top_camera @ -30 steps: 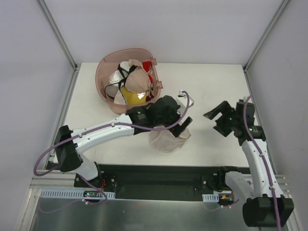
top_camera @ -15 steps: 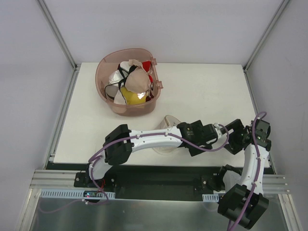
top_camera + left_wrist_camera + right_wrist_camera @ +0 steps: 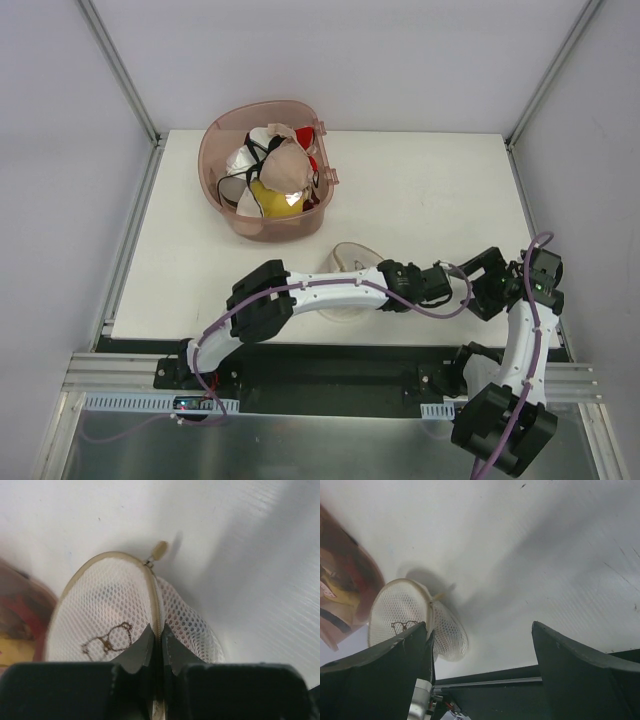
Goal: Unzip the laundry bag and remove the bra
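Slippage threatens: left claw (image 3: 159,639), pinched shut on the zipped rim of the translucent white mesh clamshell laundry bag (image 3: 347,257) at lower centre of the overhead frame, could lose that thin seam, while right claw (image 3: 479,630) gapes wide, empty.

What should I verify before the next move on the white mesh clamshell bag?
1. Left gripper holds the white mesh clamshell laundry bag: ok, jaws shut on its zip rim.
2. Beige zip pull exposed: ok, sticking out at the rim's far end.
3. Right gripper ready: ok, jaws open and empty.
4. Right gripper at the pull: not ok, apart from the bag.
5. Zip open: not ok, the visible stretch is closed.
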`<state>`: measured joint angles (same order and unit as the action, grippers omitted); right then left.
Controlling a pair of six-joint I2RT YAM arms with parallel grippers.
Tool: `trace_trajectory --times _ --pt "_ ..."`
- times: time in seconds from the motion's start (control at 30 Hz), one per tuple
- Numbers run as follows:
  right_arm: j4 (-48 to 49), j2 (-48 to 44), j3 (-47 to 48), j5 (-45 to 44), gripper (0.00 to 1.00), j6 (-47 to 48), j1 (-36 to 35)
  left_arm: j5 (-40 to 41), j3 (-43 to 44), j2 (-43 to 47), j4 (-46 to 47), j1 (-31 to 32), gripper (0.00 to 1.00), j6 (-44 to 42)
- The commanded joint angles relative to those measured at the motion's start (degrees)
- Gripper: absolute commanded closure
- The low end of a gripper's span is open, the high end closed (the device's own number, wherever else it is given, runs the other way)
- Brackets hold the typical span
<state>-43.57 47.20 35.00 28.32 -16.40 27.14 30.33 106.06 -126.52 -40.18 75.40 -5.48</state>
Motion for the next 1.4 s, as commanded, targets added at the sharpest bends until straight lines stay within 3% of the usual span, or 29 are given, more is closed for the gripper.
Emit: trace_trajectory --times 0.0,0.13,0.3,0.53,0.67,0.8,0.97,1.13,1.37 --pt "-0.4 -1.1 0.8 1.3 0.10 0.7 0.5 1.8 2.2 3.5 -1.6 0.2 1.00 -0.5" --pt "0.1 -1.5 1.1 3.6 0.12 0.8 0.5 -4.6 -1.7 10.0 3.6 -1.2 1.00 -1.1" --pt "3.4 -3.0 1.4 9.6 0.14 1.0 -0.1 -20.0 -11.5 23.0 12.1 -6.5 1.00 -3.4" --pt "5.5 -5.2 4.3 14.0 0.14 1.3 -4.6 -38.8 -16.4 33.5 14.3 -13.2 1.00 -9.2" --pt "8.7 -7.3 6.0 16.1 0.15 -1.2 -6.9 -45.6 -20.9 38.7 17.9 -16.9 1.00 -9.9" --pt "11.7 -9.2 8.8 17.7 0.17 -1.5 -10.9 -48.2 -26.9 42.0 24.7 -18.8 1.00 -11.7" --pt "18.3 -11.1 10.1 22.5 0.17 -1.4 -14.6 -56.0 -35.4 45.7 36.0 -19.7 1.00 -20.9" --pt "15.8 -10.4 13.2 21.8 0.14 3.0 -20.4 -62.2 -34.6 44.2 38.3 -23.0 1.00 -26.5" --pt "9.4 -8.7 15.0 22.8 0.14 10.8 -26.9 -72.8 -34.9 43.9 39.8 -25.8 1.00 -26.0"
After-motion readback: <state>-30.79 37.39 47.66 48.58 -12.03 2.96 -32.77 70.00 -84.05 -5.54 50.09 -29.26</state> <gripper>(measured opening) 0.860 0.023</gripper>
